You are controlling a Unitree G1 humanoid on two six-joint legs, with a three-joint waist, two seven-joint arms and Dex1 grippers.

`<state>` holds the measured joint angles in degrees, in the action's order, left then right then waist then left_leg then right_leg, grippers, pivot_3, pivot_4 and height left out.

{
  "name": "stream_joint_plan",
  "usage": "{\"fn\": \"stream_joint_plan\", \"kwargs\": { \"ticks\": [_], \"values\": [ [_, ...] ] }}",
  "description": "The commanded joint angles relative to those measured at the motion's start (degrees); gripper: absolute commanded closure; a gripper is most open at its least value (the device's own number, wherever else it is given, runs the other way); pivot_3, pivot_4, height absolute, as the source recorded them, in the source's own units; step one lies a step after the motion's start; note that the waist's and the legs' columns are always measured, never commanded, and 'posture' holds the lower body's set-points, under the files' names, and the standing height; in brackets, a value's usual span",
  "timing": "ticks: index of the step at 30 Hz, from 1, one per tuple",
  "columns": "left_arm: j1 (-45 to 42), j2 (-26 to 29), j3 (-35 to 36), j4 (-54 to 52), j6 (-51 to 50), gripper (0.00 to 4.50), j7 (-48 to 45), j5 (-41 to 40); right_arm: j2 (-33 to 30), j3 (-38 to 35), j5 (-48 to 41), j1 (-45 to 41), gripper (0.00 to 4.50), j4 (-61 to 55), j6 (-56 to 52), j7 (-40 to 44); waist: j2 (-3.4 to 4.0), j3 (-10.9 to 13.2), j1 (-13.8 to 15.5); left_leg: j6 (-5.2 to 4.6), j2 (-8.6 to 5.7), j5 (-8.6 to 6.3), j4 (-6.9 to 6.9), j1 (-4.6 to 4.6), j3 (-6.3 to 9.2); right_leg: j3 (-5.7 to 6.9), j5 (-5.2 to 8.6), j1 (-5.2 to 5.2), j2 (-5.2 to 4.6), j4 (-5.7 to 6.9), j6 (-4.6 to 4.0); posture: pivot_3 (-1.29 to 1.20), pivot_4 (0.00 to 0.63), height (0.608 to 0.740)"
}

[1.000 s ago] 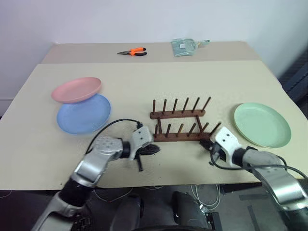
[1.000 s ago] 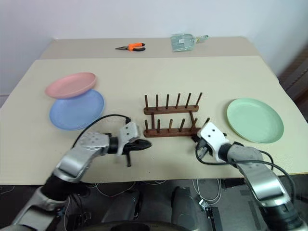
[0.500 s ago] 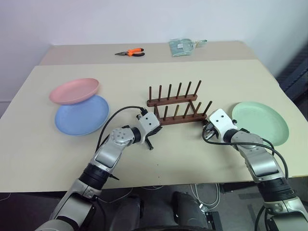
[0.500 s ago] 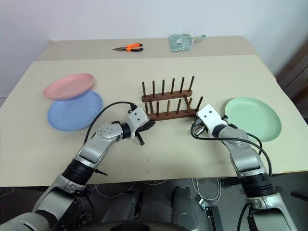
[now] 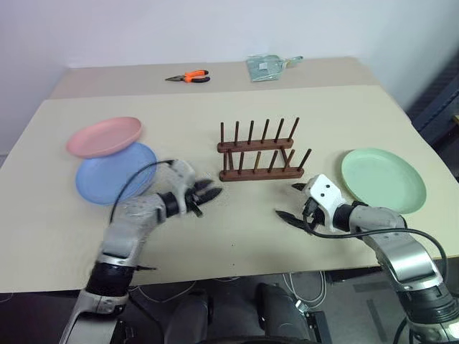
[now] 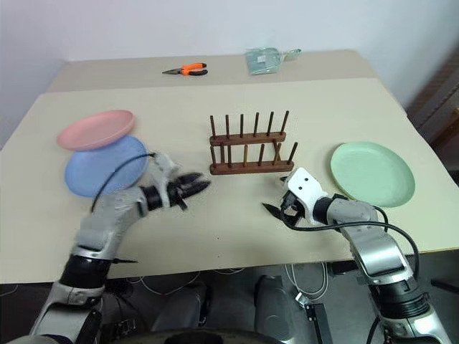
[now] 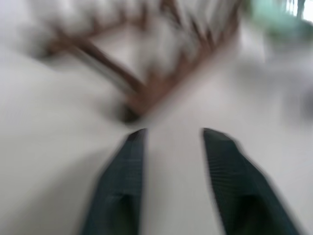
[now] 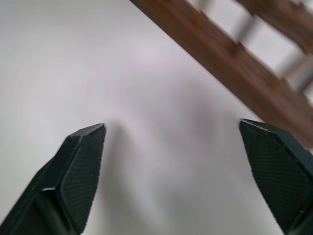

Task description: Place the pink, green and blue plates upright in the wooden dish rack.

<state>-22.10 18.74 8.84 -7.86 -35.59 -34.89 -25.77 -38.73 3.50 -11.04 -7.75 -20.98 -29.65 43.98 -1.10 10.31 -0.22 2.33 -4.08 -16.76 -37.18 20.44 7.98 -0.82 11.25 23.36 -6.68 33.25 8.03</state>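
The wooden dish rack [image 5: 258,153] stands empty between the left gripper [image 5: 206,194] and right gripper [image 5: 292,203], both spread, holding nothing.

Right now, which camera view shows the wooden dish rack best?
The left eye view: the whole wooden dish rack stands unobstructed there, with both rows of pegs. The right eye view shows the same. The right wrist view catches just part of its rails, and the left wrist view gives a blurred rack beyond the fingers.

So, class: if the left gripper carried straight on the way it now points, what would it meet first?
Probably the near end of the small dark brown wooden dish rack; the open left gripper points at it across bare tabletop, though depth is uncertain.
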Motion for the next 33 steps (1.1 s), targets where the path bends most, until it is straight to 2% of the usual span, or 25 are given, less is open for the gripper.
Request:
{"fn": "stream_joint_plan", "kwargs": {
  "ticks": [1,4,6,9,11,15,19,25,28,33],
  "values": [
    [-8.4,-1.5,14.0,1.5,-1.2,1.05,16.3,-3.9,-0.5,-0.3,-0.8,-1.2,0.0,-1.2,0.5,0.8,-0.07,0.0,0.5,0.0,-0.02,0.0,-0.01,-0.04,-0.01,0.01,0.0,-0.06,0.0,-0.02,0.0,0.0,0.15,0.74],
    [-14.2,-2.6,20.6,3.5,-4.7,1.05,30.9,-2.3,-0.3,1.0,0.2,-2.3,0.0,0.5,1.7,0.9,-0.08,0.0,0.9,0.01,-0.08,0.0,0.01,-0.06,-0.07,-0.01,0.0,-0.1,-0.01,-0.09,0.04,0.0,0.15,0.74],
    [-15.6,-3.6,23.4,2.7,-7.5,1.05,37.5,-2.6,-0.1,1.1,0.3,-2.9,0.0,1.2,1.8,0.9,-0.1,0.0,0.9,0.02,-0.1,0.0,0.07,-0.05,-0.09,-0.02,0.02,-0.07,-0.01,-0.12,0.09,0.0,0.15,0.74],
    [-17.5,-7.8,33.0,0.0,-10.7,1.05,52.6,-4.7,0.1,1.5,0.8,-4.0,0.0,2.9,2.6,1.1,-0.23,0.0,1.0,0.03,-0.12,0.0,0.1,-0.01,-0.1,-0.03,-0.06,-0.01,-0.02,-0.11,-0.04,0.0,0.15,0.74],
    [-18.1,-9.4,37.3,-1.9,-12.5,1.05,59.3,-6.1,0.0,1.9,1.2,-4.4,0.0,4.1,3.3,1.2,-0.4,0.1,0.9,0.05,-0.11,0.0,0.11,0.02,-0.06,-0.01,-0.07,0.02,-0.01,-0.11,-0.04,0.0,0.15,0.74],
    [-18.2,-9.3,39.3,-2.4,-16.3,1.05,63.2,-8.9,0.0,2.7,2.3,-4.8,0.0,5.7,4.6,1.4,-0.59,0.1,1.1,0.13,-0.11,0.03,0.11,0.0,-0.1,0.0,-0.01,0.01,0.0,-0.07,0.06,0.0,0.15,0.74],
    [-20.5,-8.0,44.4,5.3,-16.8,1.05,65.7,-13.0,0.9,3.6,2.9,-5.4,0.0,6.5,5.4,1.0,-0.62,0.1,1.0,0.21,-0.15,0.08,0.08,-0.03,-0.04,0.01,0.01,-0.05,0.0,-0.03,0.08,0.0,0.15,0.74],
    [-24.3,-2.0,43.5,20.6,-16.0,1.05,61.6,-14.9,2.2,3.2,3.1,-4.7,0.0,5.3,5.3,-0.5,-0.63,0.1,1.0,0.22,-0.14,0.09,0.12,-0.01,-0.06,0.0,-0.01,0.04,0.03,0.01,0.05,0.0,0.15,0.74],
    [-26.1,-1.6,44.3,24.6,-14.8,1.9,61.3,-16.4,2.2,2.4,2.5,-3.9,0.0,4.0,4.8,-1.2,-0.63,0.1,1.0,0.22,-0.15,0.09,0.12,-0.02,-0.07,0.0,-0.07,0.02,0.02,-0.01,-0.04,0.0,0.15,0.74],
    [-27.2,-1.7,39.2,23.7,-14.9,4.47,56.2,-17.6,0.6,-2.2,-2.9,-3.8,0.0,-0.2,0.5,0.6,-0.64,0.1,0.9,0.23,-0.14,0.1,0.12,0.0,-0.05,0.0,-0.1,0.03,0.02,0.0,-0.08,0.0,0.15,0.74]
  ]
}}
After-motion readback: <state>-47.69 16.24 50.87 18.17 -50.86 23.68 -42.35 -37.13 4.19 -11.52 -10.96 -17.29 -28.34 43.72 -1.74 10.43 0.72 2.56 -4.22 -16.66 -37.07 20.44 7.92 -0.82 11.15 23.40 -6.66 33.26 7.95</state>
